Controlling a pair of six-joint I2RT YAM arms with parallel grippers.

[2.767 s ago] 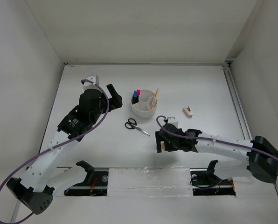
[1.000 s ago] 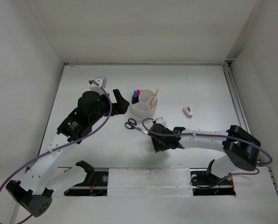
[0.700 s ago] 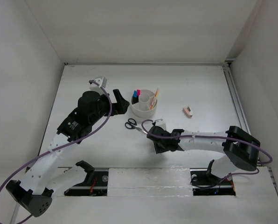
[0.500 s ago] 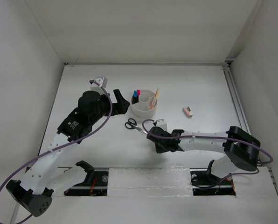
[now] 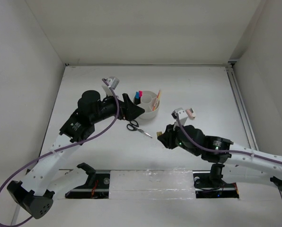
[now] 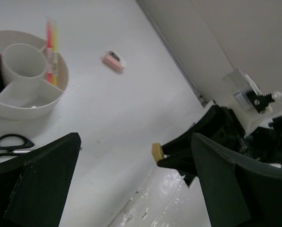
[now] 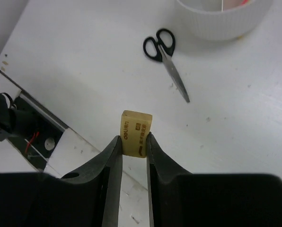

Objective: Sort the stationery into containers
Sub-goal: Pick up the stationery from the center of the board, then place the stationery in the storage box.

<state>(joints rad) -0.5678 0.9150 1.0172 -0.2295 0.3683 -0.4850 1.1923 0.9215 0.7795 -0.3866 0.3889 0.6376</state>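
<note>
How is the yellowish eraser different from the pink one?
The tan eraser is pinched in the right pincer; the pink eraser lies loose on the table. The tan one has brown print; the pink one shows a dark mark. Both are small blocks outside the tub.

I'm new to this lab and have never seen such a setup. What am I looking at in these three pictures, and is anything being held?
These are two robot arms bolted to a white table, each ending in a two-finger gripper. The wide picture comes from a fixed camera above and behind them. The other two come from a small camera on each wrist, so each shows that arm's own fingers. On the table stands a round white tub with compartments, holding highlighters. Black-handled scissors lie beside it, and a pinkish eraser lies farther right. The right gripper pinches a tan eraser. The left gripper is open and empty, close to the tub.
</note>
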